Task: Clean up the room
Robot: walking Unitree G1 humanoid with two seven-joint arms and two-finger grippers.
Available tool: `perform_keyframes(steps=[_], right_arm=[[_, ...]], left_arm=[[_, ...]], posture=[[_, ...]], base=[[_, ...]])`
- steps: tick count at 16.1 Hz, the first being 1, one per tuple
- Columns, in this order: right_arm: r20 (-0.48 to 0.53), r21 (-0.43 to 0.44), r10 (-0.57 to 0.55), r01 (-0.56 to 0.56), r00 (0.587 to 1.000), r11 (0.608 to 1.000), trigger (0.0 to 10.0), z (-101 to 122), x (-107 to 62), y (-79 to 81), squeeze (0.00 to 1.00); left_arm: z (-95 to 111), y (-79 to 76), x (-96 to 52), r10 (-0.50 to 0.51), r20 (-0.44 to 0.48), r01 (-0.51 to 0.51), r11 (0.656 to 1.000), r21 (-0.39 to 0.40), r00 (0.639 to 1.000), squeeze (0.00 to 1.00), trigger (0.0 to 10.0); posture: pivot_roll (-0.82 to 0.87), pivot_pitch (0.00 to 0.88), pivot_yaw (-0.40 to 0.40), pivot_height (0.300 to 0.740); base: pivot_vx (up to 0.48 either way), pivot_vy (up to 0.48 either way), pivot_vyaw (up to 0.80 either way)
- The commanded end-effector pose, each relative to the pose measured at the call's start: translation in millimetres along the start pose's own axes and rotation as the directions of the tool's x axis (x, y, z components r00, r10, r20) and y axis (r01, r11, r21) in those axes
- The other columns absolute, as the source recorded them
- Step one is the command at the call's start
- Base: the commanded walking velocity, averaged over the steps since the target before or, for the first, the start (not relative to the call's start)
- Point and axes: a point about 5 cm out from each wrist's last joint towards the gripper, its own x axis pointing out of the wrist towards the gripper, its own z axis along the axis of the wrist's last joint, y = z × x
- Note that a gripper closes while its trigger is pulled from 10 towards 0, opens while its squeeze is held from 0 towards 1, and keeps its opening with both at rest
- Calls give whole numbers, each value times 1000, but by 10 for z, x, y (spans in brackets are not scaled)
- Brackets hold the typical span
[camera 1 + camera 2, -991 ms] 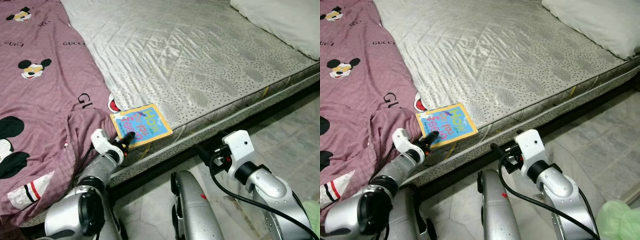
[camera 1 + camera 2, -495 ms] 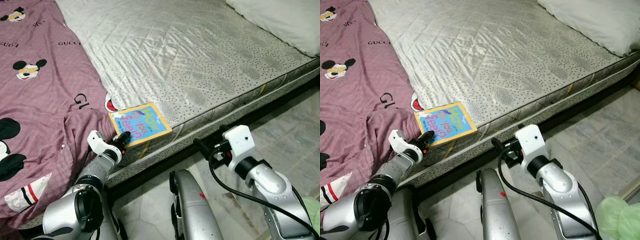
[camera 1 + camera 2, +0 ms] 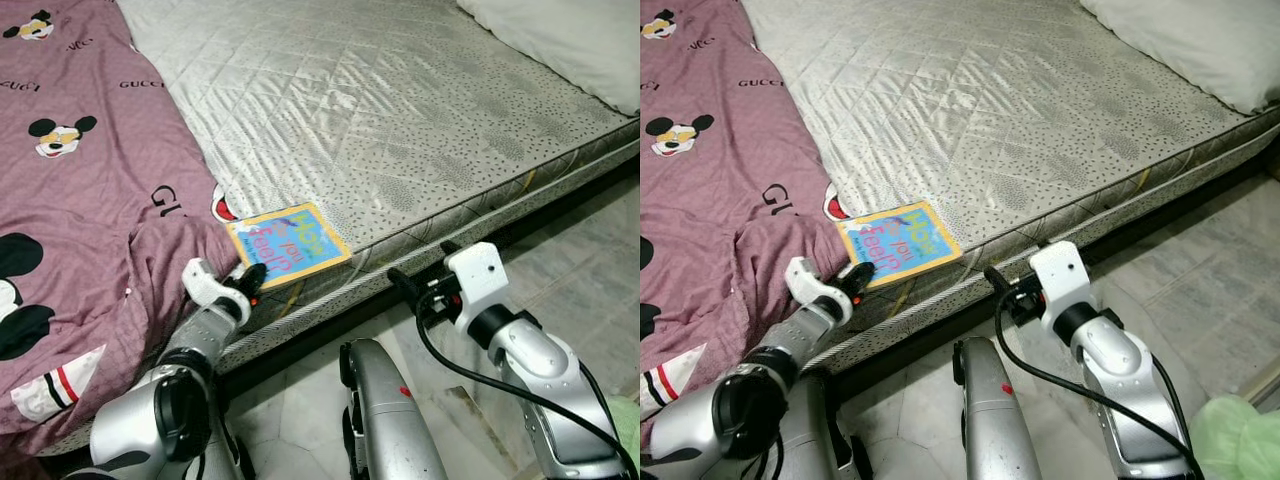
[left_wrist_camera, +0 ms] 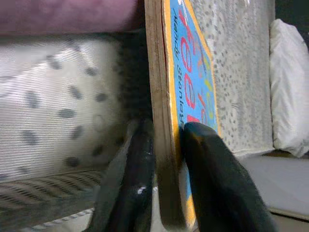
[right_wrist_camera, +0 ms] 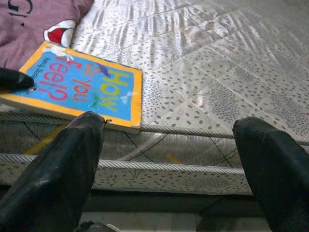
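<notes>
Left wrist view puts me right down at the corner of the thin, square, blue-and-yellow picture book [image 4: 179, 92], and there the left end effector [image 3: 247, 277] has its two black fingers [image 4: 137, 181] closed either side of the cover's edge, one under and one over. The book lies flat at the near edge of the bare, grey, quilted mattress [image 3: 400, 110], just beside the hem of the mauve cartoon-mouse bedsheet [image 3: 80, 190].

It looks like a stiff board book to me: light, rigid, unlikely to sag, though its cover seems glossy and could slip out of a pinch at one corner. A hold further in along the spine or edge would likely steady it better when lifted.

The right end effector [image 5: 169, 159] hovers off the mattress side with its fingers spread wide, holding nothing, aimed towards the book's other corner.

Counting up: one book, one mattress, one mauve sheet, one white pillow [image 3: 560, 40] at the far corner, and a scrap of pale green plastic bag [image 3: 1240, 435] on the tiled floor [image 3: 1200, 290].
</notes>
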Motion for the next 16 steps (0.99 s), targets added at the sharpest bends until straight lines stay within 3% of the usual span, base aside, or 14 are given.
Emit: perform_keyframes(steps=[1, 6, 9, 11, 12, 15, 16], right_arm=[[-4, -8, 11, -11, 1000, 1000, 10000, -9, 22, 7, 0], [12, -18, 5, -4, 1000, 1000, 10000, 6, 70, -5, 0], [44, -22, -4, 5, 999, 1000, 10000, 44, 145, 4, 0], [87, 6, -9, 8, 996, 1000, 10000, 112, 287, 40, 0], [124, 52, -4, -2, 992, 999, 10000, 162, 408, 109, 0], [156, 149, 9, -33, 988, 988, 10000, 209, 574, 256, 0], [160, 206, -5, -29, 987, 978, 10000, 204, 627, 281, 0]], left_arm=[[7, -40, 17, -18, -1, 18, 1000, 12, 1000, 0, 0], [55, -32, 16, -3, 31, 2, 999, 40, 1000, 0, 0], [257, -149, 47, -34, 122, 2, 969, 246, 992, 0, 0], [579, -404, 69, -143, 235, 35, 911, 411, 961, 0, 0], [790, -515, 23, -211, 298, 29, 856, 516, 931, 0, 0], [1034, -540, -149, -279, 378, -57, 736, 675, 883, 0, 0], [1076, -541, -230, -298, 395, -109, 663, 740, 869, 0, 0]], posture=[[-284, 81, -5, 575], [-283, 65, -2, 575], [-265, 36, -2, 575], [-210, 3, 1, 575], [-180, 0, 4, 575], [-119, 0, 18, 575], [-99, 0, 23, 575]], base=[[0, 0, 0], [0, 0, 0], [0, 0, 0], [0, 0, 0], [0, 0, 0], [0, 0, 0], [0, 0, 0]])
